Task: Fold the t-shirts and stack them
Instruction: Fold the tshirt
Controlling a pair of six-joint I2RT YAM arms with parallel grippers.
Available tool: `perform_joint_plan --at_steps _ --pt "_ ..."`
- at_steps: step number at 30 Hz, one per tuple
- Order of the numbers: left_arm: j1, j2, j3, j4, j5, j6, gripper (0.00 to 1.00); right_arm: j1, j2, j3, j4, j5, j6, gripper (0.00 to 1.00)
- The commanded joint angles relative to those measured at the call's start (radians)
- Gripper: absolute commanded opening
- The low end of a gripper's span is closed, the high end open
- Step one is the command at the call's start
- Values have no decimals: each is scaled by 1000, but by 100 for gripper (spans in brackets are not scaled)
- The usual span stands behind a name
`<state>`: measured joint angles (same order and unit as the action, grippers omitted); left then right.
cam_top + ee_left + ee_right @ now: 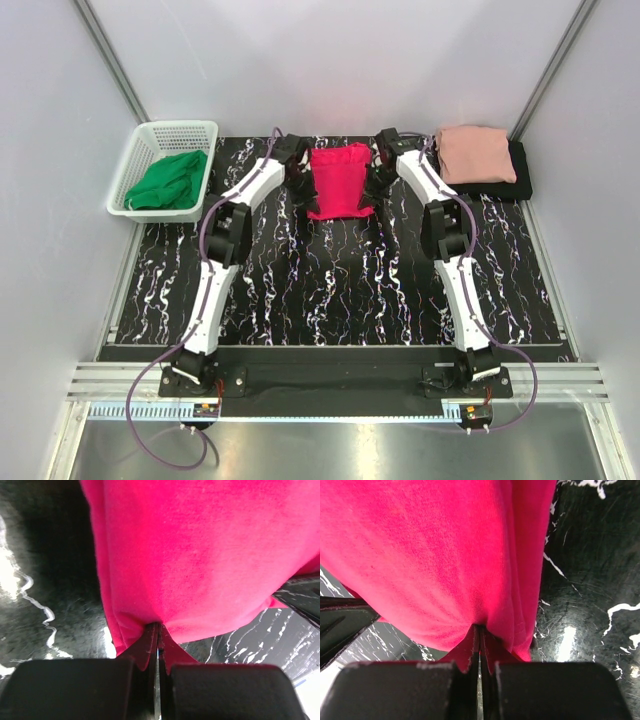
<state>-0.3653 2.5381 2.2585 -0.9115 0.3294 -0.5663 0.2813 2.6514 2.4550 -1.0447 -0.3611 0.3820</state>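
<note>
Crimson shirt point(338, 180), folded, noted left of salmon shirt point(476, 153). Left tool point(158, 629) and right tool point(479, 630) are each clamped on one corner. Corners should be kept level and taut, then laid squarely onto salmon shirt.

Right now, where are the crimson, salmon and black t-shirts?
crimson-pink t-shirt point(338, 180), top view, middle of the folded cloth.
salmon-pink t-shirt point(478, 152), top view, centre of its upper face.
black t-shirt point(522, 172), top view, right edge showing beside the salmon one.

basket point(180, 127) far left, shirt stack point(478, 152) far right
</note>
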Motion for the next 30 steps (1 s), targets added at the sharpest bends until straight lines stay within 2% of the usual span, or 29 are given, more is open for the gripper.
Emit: perform_joint_plan --at_steps 1,6,15,30 --pt "3 -41 -97 23 -10 32 0 4 -19 -69 -14 48 -26 0" --pt "-6 -148 -322 121 -32 36 0 4 -142 -328 92 54 -17 0" --pt "-23 -317 -542 174 -56 57 0 18 -410 -712 250 56 6 0" --pt "-124 -769 -1088 318 -82 10 0 125 -787 -1183 387 56 98 0"
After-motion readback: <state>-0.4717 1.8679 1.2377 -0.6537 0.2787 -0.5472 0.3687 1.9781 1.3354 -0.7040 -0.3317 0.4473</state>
